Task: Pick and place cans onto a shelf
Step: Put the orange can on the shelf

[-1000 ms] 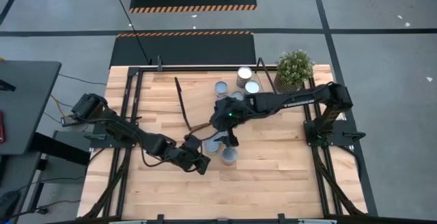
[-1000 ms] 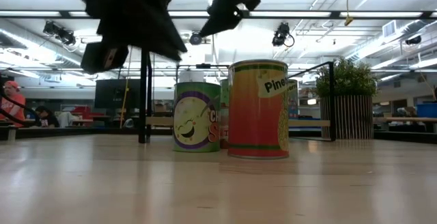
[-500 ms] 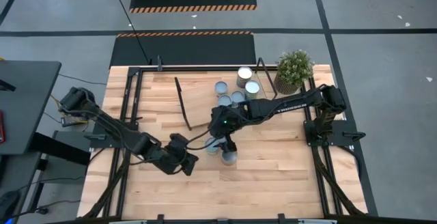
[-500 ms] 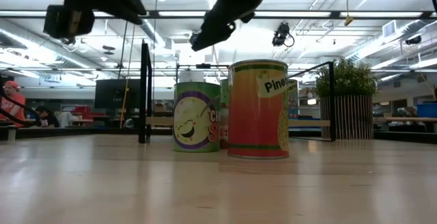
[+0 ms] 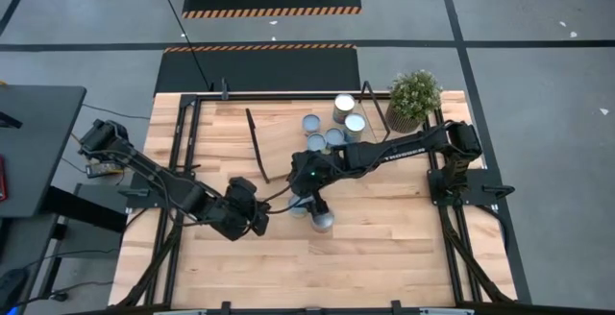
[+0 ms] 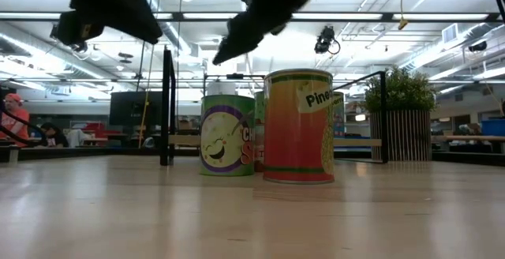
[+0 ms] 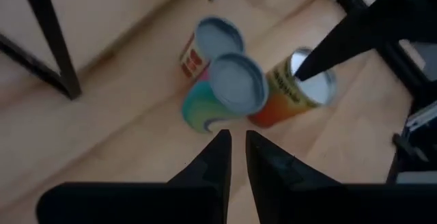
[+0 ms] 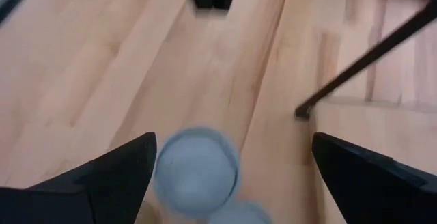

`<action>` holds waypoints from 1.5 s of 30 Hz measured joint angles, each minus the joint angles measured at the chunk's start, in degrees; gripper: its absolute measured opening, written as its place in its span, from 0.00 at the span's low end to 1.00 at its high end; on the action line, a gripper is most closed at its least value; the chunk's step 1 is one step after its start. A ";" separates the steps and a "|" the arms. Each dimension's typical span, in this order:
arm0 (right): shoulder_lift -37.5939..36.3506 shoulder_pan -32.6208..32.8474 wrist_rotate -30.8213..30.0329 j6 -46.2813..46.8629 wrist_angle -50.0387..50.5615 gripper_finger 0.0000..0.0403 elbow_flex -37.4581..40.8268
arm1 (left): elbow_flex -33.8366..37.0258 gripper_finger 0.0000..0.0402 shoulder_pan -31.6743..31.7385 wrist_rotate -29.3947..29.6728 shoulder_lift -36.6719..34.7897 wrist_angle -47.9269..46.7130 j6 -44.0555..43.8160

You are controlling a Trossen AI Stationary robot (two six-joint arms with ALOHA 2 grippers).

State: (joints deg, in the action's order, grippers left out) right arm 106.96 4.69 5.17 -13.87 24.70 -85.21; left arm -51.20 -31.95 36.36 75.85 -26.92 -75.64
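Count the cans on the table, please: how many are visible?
7. Back group of five cans, left of the plant; two front cans under the right arm, which may hide more.

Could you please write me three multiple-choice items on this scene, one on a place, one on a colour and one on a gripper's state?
1. Where does the potted plant stand on the table?
A. at a back corner, on the right arm's side
B. at the front edge, by the left arm
C. in the middle, among the cans

2. What colours show on the side of the front can?
A. plain black
B. green, orange and red
C. blue and white

3. How are the fingers of the right gripper?
A. shut on a can
B. shut on nothing
C. spread wide open above a can

Answers: 1 A, the high view shows it at the table's far right corner. 2 B, the low view shows those bands. 3 C, the right wrist view shows them far apart, holding nothing.
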 joint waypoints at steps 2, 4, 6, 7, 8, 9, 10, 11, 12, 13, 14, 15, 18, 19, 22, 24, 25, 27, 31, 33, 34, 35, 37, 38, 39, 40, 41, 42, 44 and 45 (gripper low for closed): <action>0.00 0.10 -0.12 0.10 2.46 0.99 0.02 | -0.09 0.12 0.48 1.12 0.67 0.34 0.88; 0.00 0.49 -0.78 0.12 3.85 0.99 0.02 | 0.02 0.12 0.54 2.55 1.36 -0.19 1.10; 0.00 0.77 -1.32 0.06 4.71 0.99 0.02 | -0.02 0.12 0.55 4.03 2.27 0.75 1.25; 0.00 0.80 -1.49 0.06 5.15 0.99 0.02 | -0.02 0.12 0.55 4.44 2.91 0.80 1.26; 0.00 0.80 -1.48 0.06 5.83 0.99 0.02 | -0.02 0.12 0.55 4.74 3.57 0.80 1.25; -0.02 0.80 -1.52 0.07 6.34 0.99 0.02 | -0.02 0.12 0.55 4.76 4.17 1.08 1.25; -0.02 0.60 -1.65 -0.11 7.13 0.99 0.02 | -0.02 0.12 0.59 4.76 4.62 1.65 1.25; -0.02 0.28 -1.92 -0.56 8.22 0.99 0.02 | -0.02 0.12 0.59 4.69 5.17 2.31 1.23; -0.16 -0.13 -2.64 -1.03 9.26 0.99 0.03 | -0.02 0.12 0.59 4.31 5.53 2.89 1.13; -0.65 -0.63 -3.57 -1.40 10.30 0.99 0.05 | 0.00 0.12 0.59 4.10 5.78 3.01 0.90; -1.22 -1.16 -4.12 -2.10 11.22 0.99 0.05 | 0.00 0.12 0.59 4.10 5.94 3.64 0.51; -1.99 -1.74 -4.22 -3.30 11.94 0.99 -0.25 | -0.06 0.12 0.59 4.16 6.19 4.66 -0.01; -2.39 -3.87 -4.34 -5.65 13.96 0.99 -2.15 | -0.02 0.12 0.74 4.47 6.29 4.78 -0.21; -2.26 -4.64 -4.36 -5.74 14.93 0.99 -2.76 | -0.02 0.12 0.99 4.47 6.29 5.05 -0.23; -2.19 -6.83 -4.09 -5.82 13.93 0.99 -4.47 | -0.02 0.12 1.89 4.51 6.29 5.58 -0.24; -2.23 -8.53 -4.33 -5.82 12.80 0.98 -5.15 | -0.02 0.12 2.64 4.54 6.29 6.21 -0.26; -2.17 -9.37 -5.03 -5.78 11.85 0.98 -5.16 | -0.02 0.12 3.01 4.53 6.29 6.21 -0.26; -2.02 -11.26 -6.72 -5.69 8.62 0.97 -5.16 | -0.02 0.13 3.82 4.53 6.29 6.21 -0.24; -2.01 -15.19 -7.45 -4.58 3.93 0.96 -5.20 | -0.02 0.13 5.23 4.52 6.29 6.87 -0.26; -2.01 -17.22 -8.33 -3.20 3.86 0.95 -5.20 | -0.02 0.13 5.45 4.14 6.29 7.71 -0.24; -2.01 -18.24 -8.87 -2.71 3.95 0.95 -5.20 | -0.02 0.13 5.55 3.94 6.29 7.68 -0.19; -2.01 -19.30 -9.17 -2.37 4.35 0.95 -5.20 | -0.02 0.13 5.53 3.89 6.29 7.68 -0.19; -2.18 -21.15 -8.94 -1.75 5.97 0.94 -5.20 | -0.02 0.13 5.43 3.88 6.28 7.54 0.21; -2.25 -21.99 -8.44 -1.25 6.65 0.94 -5.20 | -0.02 0.13 5.39 3.87 6.29 7.35 1.21; -2.30 -22.76 -7.76 -0.95 7.36 0.94 -5.20 | -0.02 0.13 5.38 3.86 6.29 7.39 2.41; -2.32 -23.40 -7.03 -0.85 8.39 0.94 -5.20 | -0.02 0.13 5.38 3.87 6.28 7.47 3.58; -2.32 -23.93 -6.86 -0.78 9.57 0.94 -5.20 | -0.02 0.13 5.38 3.77 6.27 7.45 4.87; -2.32 -24.30 -6.74 -0.68 10.50 0.94 -5.18 | -0.02 0.13 5.38 3.30 6.27 7.38 6.21; -2.32 -24.70 -6.67 -0.66 10.51 0.94 -5.18 | -0.02 0.13 5.47 2.41 6.27 7.41 8.50; -2.34 -24.77 -6.67 -0.66 10.12 0.94 -5.18 | -0.02 0.13 5.49 2.39 6.27 7.45 9.29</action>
State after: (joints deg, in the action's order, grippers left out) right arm 104.62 -20.08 -1.50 -14.52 34.83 -90.39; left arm -51.22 -26.46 38.75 82.13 -19.47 -66.35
